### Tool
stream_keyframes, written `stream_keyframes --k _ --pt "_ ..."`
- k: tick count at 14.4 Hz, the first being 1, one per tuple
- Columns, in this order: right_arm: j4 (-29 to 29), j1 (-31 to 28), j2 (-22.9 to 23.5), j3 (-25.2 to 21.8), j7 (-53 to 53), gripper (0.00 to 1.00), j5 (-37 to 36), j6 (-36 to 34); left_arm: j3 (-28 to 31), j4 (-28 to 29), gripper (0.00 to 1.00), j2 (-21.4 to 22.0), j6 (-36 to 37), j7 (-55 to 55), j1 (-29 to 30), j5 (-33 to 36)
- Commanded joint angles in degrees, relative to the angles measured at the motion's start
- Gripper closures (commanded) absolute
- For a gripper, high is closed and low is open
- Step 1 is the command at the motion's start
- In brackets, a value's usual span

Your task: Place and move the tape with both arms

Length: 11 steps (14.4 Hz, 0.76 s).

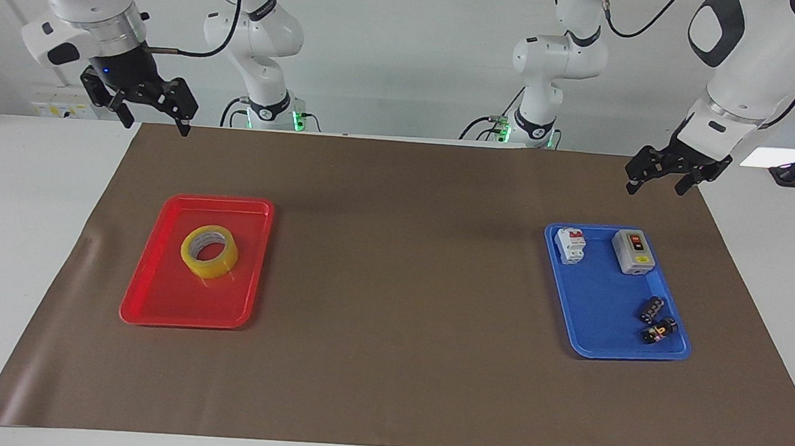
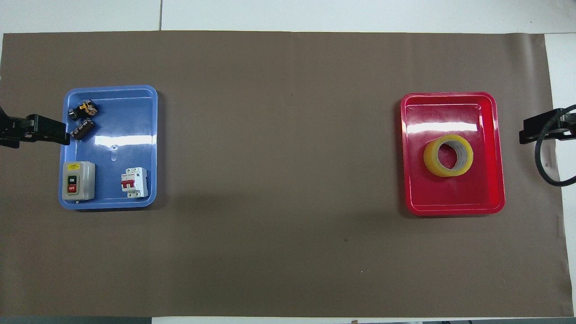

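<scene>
The tape [image 1: 208, 252], a yellow roll with a white core, lies flat in the red tray [image 1: 154, 304] toward the right arm's end of the table. It also shows in the overhead view [image 2: 448, 155]. My right gripper [image 1: 154, 124] is open and empty. It hangs in the air over the brown mat's right end, well apart from the tape. My left gripper [image 1: 655, 187] is open and empty, in the air over the mat's left end by the blue tray [image 1: 592, 334].
The blue tray [image 2: 135, 112] holds a grey switch box [image 2: 78, 180], a white circuit breaker [image 2: 134, 182] and two small dark parts [image 2: 82, 119]. A brown mat [image 2: 279, 180] covers the table. The bases of my two white arms stand at the robots' edge.
</scene>
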<state>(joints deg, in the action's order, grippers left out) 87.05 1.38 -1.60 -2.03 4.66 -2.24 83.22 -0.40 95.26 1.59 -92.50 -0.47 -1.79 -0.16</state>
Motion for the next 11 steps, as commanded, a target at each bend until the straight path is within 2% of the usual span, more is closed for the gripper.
stream_keyframes --k 1,11 --pt "-0.48 -0.32 0.2 -0.17 -1.32 0.0 0.57 -0.43 -0.3 1.42 0.0 1.31 -0.22 0.74 0.65 -1.24" --pt "-0.22 -0.24 0.02 -0.17 -1.49 0.0 0.4 0.1 -0.3 1.42 0.0 1.31 -0.22 0.74 0.65 -1.24"
